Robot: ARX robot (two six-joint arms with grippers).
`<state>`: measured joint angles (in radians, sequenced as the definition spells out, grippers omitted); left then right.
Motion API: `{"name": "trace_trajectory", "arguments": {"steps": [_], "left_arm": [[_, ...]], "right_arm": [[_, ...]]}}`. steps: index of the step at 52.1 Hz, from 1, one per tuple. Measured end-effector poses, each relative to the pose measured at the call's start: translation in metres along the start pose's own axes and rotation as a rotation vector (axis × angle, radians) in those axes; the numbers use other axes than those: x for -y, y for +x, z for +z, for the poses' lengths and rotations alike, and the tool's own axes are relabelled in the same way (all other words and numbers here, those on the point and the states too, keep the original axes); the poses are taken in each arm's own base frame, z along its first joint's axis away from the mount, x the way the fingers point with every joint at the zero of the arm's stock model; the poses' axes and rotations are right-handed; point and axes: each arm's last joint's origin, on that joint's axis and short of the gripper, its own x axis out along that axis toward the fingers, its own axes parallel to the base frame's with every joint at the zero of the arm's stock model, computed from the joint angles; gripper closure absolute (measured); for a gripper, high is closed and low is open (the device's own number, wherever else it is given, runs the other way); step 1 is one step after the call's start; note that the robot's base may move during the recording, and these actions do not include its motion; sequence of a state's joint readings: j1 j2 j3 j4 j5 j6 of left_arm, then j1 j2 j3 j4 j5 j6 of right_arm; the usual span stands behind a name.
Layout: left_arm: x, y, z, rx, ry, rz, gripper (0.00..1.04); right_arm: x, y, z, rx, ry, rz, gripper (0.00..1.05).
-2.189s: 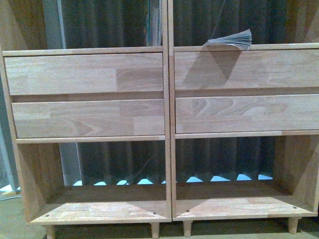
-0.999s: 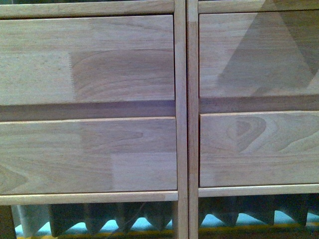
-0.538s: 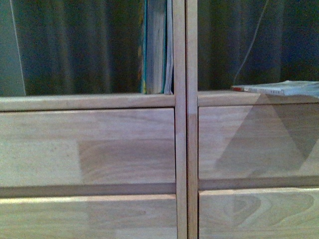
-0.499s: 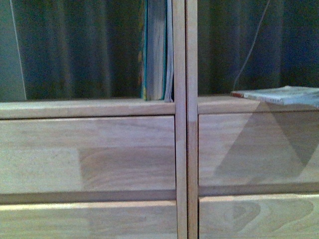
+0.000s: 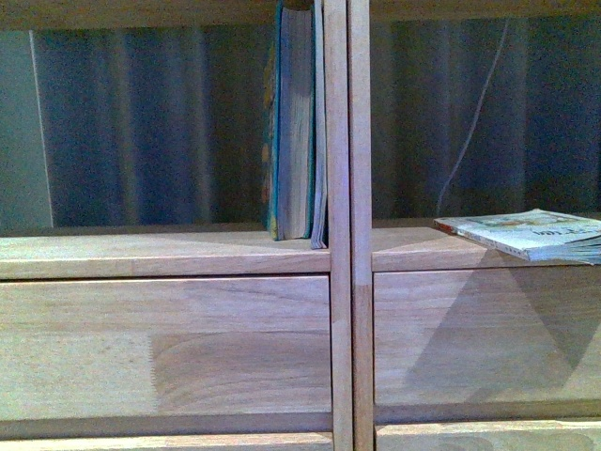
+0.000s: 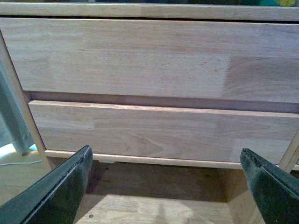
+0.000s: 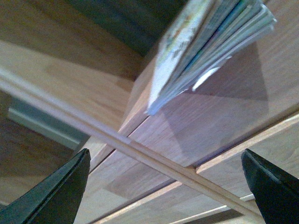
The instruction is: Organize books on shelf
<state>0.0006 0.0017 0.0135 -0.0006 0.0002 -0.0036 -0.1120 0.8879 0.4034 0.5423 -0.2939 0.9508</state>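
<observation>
Paperback [image 5: 531, 233] lies flat on shelf [image 5: 169, 255]; teal book [image 5: 293, 122] upright.

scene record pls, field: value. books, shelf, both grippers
upright book: teal cover, stands in left compartment against the centre divider
flat book: lies in right compartment, overhangs the front edge
shelf: light wood, two units side by side
drawer fronts: closed, under the compartments
left gripper: open, empty, facing the drawer fronts
right gripper: open, empty, under the flat book
</observation>
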Motion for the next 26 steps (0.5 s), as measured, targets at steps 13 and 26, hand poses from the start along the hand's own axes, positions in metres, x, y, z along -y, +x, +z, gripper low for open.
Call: {"name": "trace_trajectory", "arguments": {"steps": [13,26], "left_arm": [[0.000,0.000,0.000,0.000,0.000,0.000,0.07],[0.000,0.000,0.000,0.000,0.000,0.000,0.07]], "right_arm": [[0.018,0.050,0.004,-0.010,0.246,-0.108,0.07],[0.016,0.094,0.014,0.015,0.361,-0.111,0.07]]}}
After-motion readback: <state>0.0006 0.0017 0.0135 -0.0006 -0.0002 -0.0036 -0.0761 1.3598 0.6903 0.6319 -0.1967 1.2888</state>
